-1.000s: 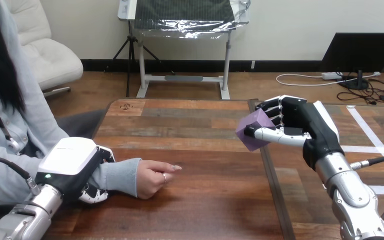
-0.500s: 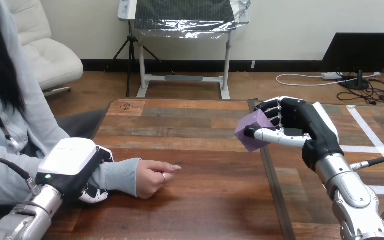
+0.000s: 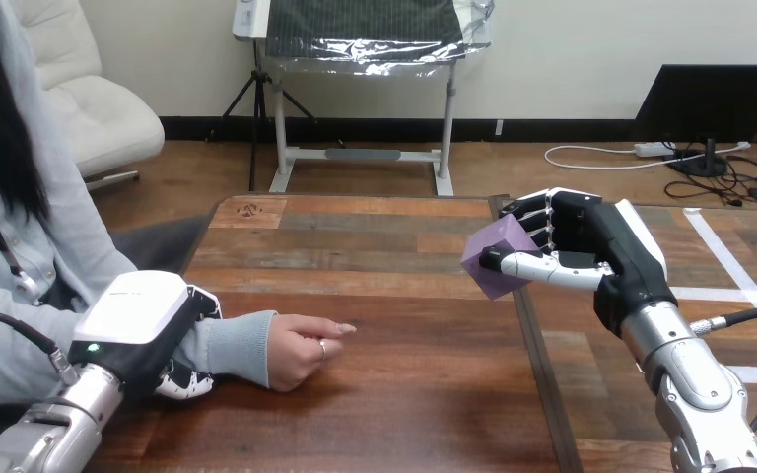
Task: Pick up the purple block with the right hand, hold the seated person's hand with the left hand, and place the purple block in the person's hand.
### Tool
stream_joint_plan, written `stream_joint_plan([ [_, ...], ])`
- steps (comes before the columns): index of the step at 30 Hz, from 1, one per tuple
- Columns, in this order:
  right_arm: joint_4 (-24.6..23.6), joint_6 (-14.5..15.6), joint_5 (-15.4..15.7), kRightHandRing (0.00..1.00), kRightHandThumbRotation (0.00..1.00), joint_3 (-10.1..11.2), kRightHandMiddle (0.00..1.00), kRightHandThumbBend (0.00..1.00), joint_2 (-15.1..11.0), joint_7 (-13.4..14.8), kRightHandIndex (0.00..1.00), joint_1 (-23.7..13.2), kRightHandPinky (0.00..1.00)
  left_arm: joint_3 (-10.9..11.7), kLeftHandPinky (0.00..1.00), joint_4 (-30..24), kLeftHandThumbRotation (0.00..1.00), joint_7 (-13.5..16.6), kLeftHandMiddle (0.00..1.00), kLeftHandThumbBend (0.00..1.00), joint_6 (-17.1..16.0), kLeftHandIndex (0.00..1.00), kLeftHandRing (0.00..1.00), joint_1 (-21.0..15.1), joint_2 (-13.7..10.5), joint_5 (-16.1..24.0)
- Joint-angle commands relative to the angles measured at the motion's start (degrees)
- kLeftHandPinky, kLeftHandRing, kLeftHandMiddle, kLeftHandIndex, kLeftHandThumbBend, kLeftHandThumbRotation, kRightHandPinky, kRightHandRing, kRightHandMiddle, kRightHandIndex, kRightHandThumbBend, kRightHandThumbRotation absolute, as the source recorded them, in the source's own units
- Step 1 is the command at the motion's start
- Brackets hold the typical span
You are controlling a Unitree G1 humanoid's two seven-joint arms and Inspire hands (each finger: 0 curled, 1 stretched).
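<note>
Before me lies the wooden table (image 3: 384,394), its planks brown and streaked. A dark seam (image 3: 537,374) runs from its far edge toward me, and right of it strips of white tape (image 3: 731,261) cross the wood.

We look from our head, forward and down across the wooden table (image 3: 404,394), close enough that our left arm (image 3: 51,434) enters at the lower left corner and our right arm (image 3: 695,379) at the lower right; the person (image 3: 64,246) sits at the left edge.
</note>
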State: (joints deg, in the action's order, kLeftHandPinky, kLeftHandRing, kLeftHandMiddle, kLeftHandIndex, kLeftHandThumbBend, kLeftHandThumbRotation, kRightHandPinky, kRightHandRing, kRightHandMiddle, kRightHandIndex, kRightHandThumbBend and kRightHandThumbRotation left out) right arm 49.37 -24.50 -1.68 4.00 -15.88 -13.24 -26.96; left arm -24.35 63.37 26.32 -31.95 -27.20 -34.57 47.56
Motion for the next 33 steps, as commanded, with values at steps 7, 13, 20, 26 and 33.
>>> stream_joint_plan([
  [7, -0.99, -2.99, -0.68, 0.42, 0.00, 0.65, 0.49, 0.78, 0.80, -0.49, 0.51, -3.21, 0.38, -0.23, 0.33, -2.31, 0.00, 0.97, 0.40, 0.87, -1.88, 0.41, 0.35, -0.62, 0.66, -1.69],
  [13, -0.50, -3.05, -1.44, 0.42, 0.00, 0.88, 0.49, 0.78, 1.39, -1.47, 0.50, -3.47, 0.37, -0.05, 0.33, -3.29, 0.00, 0.82, 0.39, 0.86, -2.25, 0.40, 0.34, -0.47, 0.71, -2.24],
  [20, -0.19, -2.76, -0.74, 0.42, 0.00, 0.51, 0.49, 0.79, 1.64, -0.91, 0.50, -3.66, 0.37, 0.13, 0.31, -4.75, 0.00, 0.75, 0.38, 0.85, -2.74, 0.38, 0.33, -0.29, 0.65, -2.82],
  [26, 0.46, -2.60, -0.31, 0.42, 0.00, 0.26, 0.49, 0.79, 2.15, -0.63, 0.50, -3.91, 0.37, 0.37, 0.30, -6.18, 0.00, 0.65, 0.37, 0.85, -3.65, 0.36, 0.32, -0.22, 0.57, -3.74],
  [33, 1.29, -1.77, -0.59, 0.42, 0.00, 0.19, 0.49, 0.79, 3.11, -1.28, 0.50, -4.20, 0.37, 0.59, 0.30, -7.09, 0.00, 1.43, 0.36, 0.85, -4.98, 0.35, 0.31, -0.48, 0.55, -4.10],
])
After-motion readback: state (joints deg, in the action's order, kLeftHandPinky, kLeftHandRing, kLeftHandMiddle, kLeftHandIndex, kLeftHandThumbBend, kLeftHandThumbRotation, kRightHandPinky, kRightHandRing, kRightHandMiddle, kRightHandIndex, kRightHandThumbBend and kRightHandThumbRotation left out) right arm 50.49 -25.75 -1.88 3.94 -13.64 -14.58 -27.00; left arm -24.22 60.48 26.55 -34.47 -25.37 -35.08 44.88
